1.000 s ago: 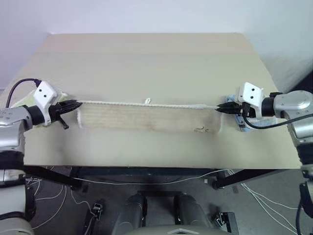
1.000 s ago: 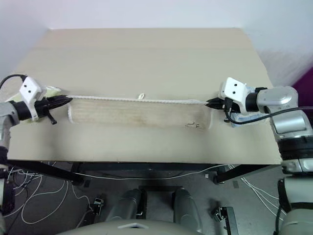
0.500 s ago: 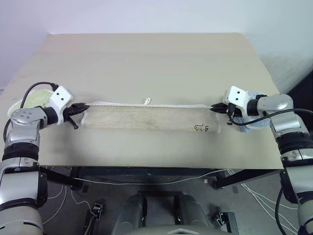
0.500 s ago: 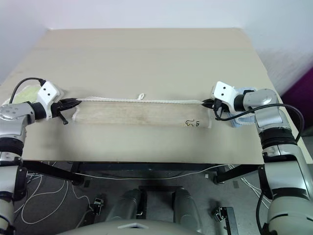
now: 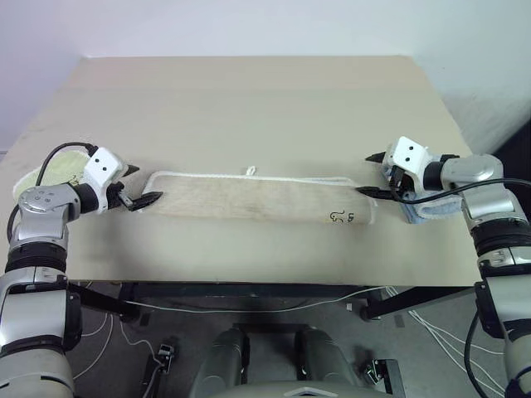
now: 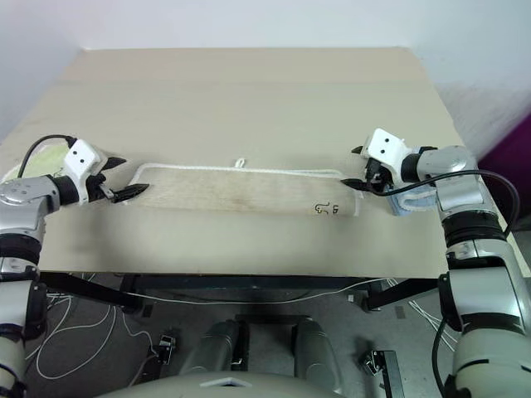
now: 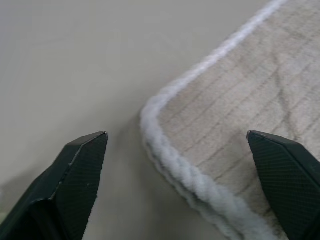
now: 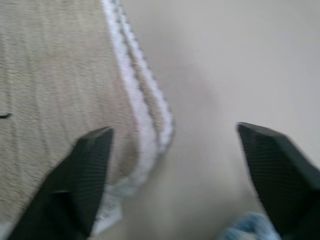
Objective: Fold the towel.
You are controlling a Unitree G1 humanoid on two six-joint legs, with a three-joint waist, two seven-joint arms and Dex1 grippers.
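Lying folded on tan table (image 5: 249, 99), towel (image 5: 249, 197)

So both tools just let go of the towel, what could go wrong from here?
The towel lies as a long narrow strip, and its corded edges look doubled at the right end, so the next grab might catch one layer. The left tool and right tool sit open near the corners and could drag them. A light blue cloth sits near the right end.
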